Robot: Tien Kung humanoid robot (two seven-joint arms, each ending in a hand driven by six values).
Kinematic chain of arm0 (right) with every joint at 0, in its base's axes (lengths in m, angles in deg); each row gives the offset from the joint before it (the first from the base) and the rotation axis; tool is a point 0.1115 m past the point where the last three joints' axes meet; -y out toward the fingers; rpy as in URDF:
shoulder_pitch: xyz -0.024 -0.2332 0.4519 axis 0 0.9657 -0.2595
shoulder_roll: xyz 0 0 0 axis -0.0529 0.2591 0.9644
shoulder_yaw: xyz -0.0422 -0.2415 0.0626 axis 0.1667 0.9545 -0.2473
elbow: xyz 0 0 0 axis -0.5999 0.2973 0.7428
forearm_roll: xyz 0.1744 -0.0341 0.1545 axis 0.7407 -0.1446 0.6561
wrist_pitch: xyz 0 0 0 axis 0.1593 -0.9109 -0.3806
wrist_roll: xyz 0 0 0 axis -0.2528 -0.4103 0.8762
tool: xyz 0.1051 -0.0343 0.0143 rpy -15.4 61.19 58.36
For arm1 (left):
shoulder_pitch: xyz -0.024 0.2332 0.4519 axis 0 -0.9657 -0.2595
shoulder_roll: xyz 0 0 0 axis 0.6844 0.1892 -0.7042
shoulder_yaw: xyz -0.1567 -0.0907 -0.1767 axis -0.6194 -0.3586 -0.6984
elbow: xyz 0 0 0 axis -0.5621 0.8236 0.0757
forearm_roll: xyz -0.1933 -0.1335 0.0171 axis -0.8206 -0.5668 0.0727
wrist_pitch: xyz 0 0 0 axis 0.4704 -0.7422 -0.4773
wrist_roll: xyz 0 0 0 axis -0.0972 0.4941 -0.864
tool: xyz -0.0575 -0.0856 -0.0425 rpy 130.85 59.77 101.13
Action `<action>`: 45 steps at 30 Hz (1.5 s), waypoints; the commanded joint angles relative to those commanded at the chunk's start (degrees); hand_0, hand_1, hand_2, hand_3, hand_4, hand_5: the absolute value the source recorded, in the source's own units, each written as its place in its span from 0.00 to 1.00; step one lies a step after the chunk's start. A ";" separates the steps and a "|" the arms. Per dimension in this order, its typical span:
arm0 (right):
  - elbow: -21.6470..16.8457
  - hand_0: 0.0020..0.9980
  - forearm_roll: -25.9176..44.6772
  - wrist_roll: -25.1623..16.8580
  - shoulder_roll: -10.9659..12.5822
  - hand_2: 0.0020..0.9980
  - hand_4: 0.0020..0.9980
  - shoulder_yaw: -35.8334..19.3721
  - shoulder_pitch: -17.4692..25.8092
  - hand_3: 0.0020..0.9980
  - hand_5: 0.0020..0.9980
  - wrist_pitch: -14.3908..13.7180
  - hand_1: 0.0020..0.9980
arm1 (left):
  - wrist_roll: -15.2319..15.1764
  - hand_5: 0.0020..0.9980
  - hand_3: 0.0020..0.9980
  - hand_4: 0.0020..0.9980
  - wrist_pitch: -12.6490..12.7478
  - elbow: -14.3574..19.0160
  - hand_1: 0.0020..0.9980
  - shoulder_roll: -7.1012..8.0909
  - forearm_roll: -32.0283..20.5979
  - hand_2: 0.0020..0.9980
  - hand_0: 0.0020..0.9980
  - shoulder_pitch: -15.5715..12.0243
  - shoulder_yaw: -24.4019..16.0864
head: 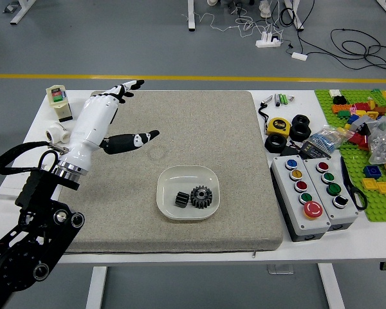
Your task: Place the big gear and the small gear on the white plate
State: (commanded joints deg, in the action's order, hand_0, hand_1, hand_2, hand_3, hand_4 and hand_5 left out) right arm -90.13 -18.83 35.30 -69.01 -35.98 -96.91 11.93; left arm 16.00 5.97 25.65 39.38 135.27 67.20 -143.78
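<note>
Fingers [136, 84] extended and thumb held wide of them, the left hand [94, 125] grips nothing. The big gear [201, 196] rests on the white plate [188, 176], toward its near right corner; the small gear [181, 199] lies just beside it, toward the near left corner. Whether they touch, I can't tell. Both are inside the rim, so the placing looks finished, and the low wall should keep either from rolling off.

The plate stands on the gray mat [235, 141], closer to its near edge than its far one, probably to keep it in easy reach. The hand hangs by the mat's far left corner, well apart from the plate, which makes sense: a stray thumb could nudge the gears. Toward the right edge of the table [360, 241], the button boxes [302, 206] and the green board [381, 209] seem set aside to leave working room.
</note>
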 joint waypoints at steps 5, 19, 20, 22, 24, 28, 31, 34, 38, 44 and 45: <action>0.00 0.66 -0.34 0.01 -0.04 0.74 0.76 -0.14 0.05 0.55 0.61 0.02 0.68 | 1.96 0.57 0.66 0.86 -6.24 3.79 0.64 -0.19 -11.92 0.71 0.60 -1.87 -1.12; 0.00 0.66 -0.23 -0.08 0.33 0.74 0.76 -0.01 -0.57 0.55 0.61 0.05 0.68 | 5.55 0.81 0.89 0.89 -14.38 3.59 0.79 -2.89 -43.80 0.88 0.75 -7.19 -9.22; 0.00 0.66 -0.30 -0.09 0.34 0.74 0.76 -0.06 -0.61 0.55 0.61 0.06 0.68 | 5.43 0.81 0.89 0.89 -14.88 3.59 0.79 -3.20 -43.91 0.88 0.75 -7.83 -10.04; 0.00 0.66 -0.50 -0.11 0.36 0.74 0.76 -0.17 -0.67 0.55 0.61 0.09 0.68 | 4.89 0.81 0.89 0.89 -15.38 3.55 0.79 -3.47 -43.73 0.88 0.75 -8.59 -10.91; 0.00 0.66 -0.75 -0.12 0.39 0.74 0.76 -0.34 -0.72 0.55 0.61 0.14 0.68 | 3.75 0.87 0.83 0.91 -15.80 3.58 0.78 -3.44 -43.24 0.87 0.77 -9.43 -11.85; 0.00 0.66 -0.90 -0.14 0.42 0.74 0.76 -0.48 -0.74 0.55 0.61 0.16 0.68 | 3.81 0.87 0.83 0.91 -16.54 3.68 0.78 -3.10 -42.03 0.87 0.77 -10.18 -12.95; 0.00 0.66 -0.87 -0.14 0.40 0.74 0.76 -0.58 -0.77 0.55 0.61 0.13 0.68 | 4.36 0.90 0.82 0.91 -17.16 3.66 0.78 -2.69 -41.04 0.87 0.78 -10.85 -13.86; 0.00 0.66 -0.86 -0.14 0.40 0.74 0.76 -0.67 -0.83 0.55 0.61 0.11 0.68 | 4.62 0.91 0.82 0.91 -17.21 3.48 0.78 -2.75 -40.62 0.87 0.78 -10.96 -14.27; 0.00 0.66 -1.25 -0.11 0.38 0.74 0.76 -0.73 -0.95 0.55 0.61 0.16 0.68 | 4.66 0.91 0.82 0.91 -17.31 3.33 0.78 -3.00 -39.72 0.87 0.78 -10.67 -14.35; 0.00 0.66 -0.44 -0.22 0.40 0.74 0.76 -0.41 -0.91 0.55 0.61 0.08 0.68 | 4.92 0.91 0.82 0.91 -17.02 2.74 0.78 -2.96 -39.21 0.87 0.78 -10.57 -14.34; 0.00 0.66 -0.44 -0.23 0.40 0.74 0.76 -0.44 -0.90 0.55 0.61 0.08 0.68 | 4.93 0.91 0.82 0.91 -17.00 2.68 0.78 -2.98 -39.17 0.87 0.78 -10.50 -14.33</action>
State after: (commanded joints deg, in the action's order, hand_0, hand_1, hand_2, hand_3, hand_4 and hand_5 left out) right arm -90.13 -19.27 35.07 -68.61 -36.42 -97.81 12.01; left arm 20.93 -11.03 28.33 36.40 96.10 56.69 -158.11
